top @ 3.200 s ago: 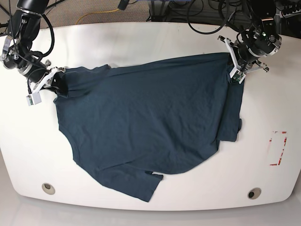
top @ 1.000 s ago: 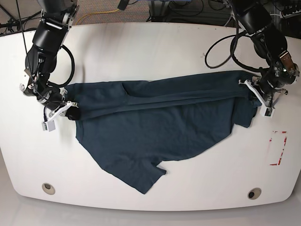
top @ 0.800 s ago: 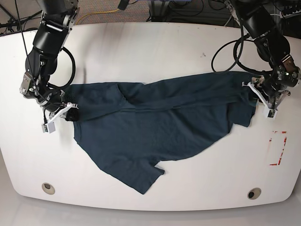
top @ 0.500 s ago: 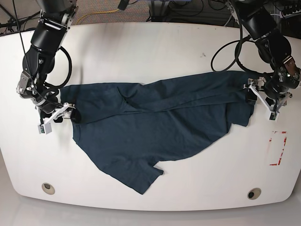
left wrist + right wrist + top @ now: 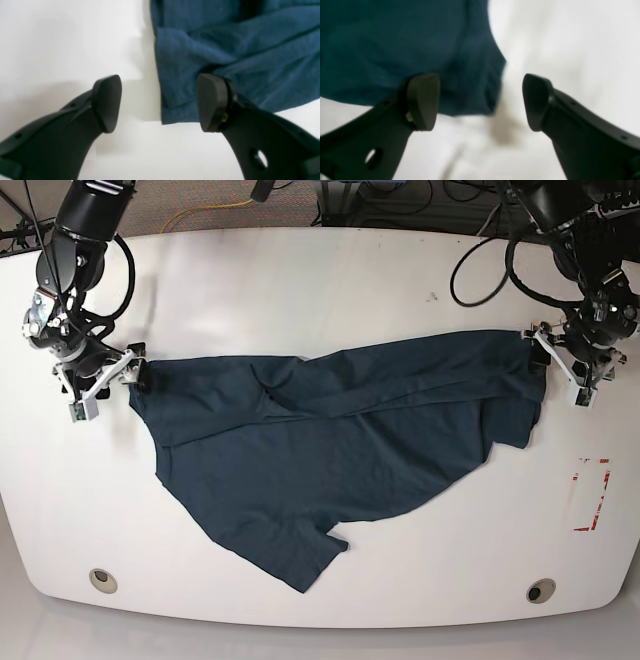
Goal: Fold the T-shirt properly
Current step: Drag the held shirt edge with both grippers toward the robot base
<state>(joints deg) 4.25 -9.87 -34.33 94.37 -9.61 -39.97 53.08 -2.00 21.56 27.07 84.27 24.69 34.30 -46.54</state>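
The dark navy-teal T-shirt [image 5: 330, 440] lies spread on the white table [image 5: 300, 280], with a creased fold along its far edge and one sleeve toward the front. My left gripper [image 5: 557, 367] sits at the shirt's right end. In the left wrist view it [image 5: 160, 102] is open, and a shirt corner [image 5: 225, 50] lies flat between and beyond the fingers. My right gripper [image 5: 108, 380] sits at the shirt's left end. In the right wrist view it [image 5: 480, 100] is open, with the blurred cloth edge [image 5: 407, 37] by one finger.
A red-outlined rectangle [image 5: 592, 495] is marked on the table at the right. Two round holes [image 5: 102, 580] [image 5: 541, 591] sit near the front edge. Cables hang behind the table's far edge.
Both grippers were shut on the shirt's ends and stretched it; now both are open and drawn outward. The shirt's left end has stayed about where it was, and the cloth rests on the table.
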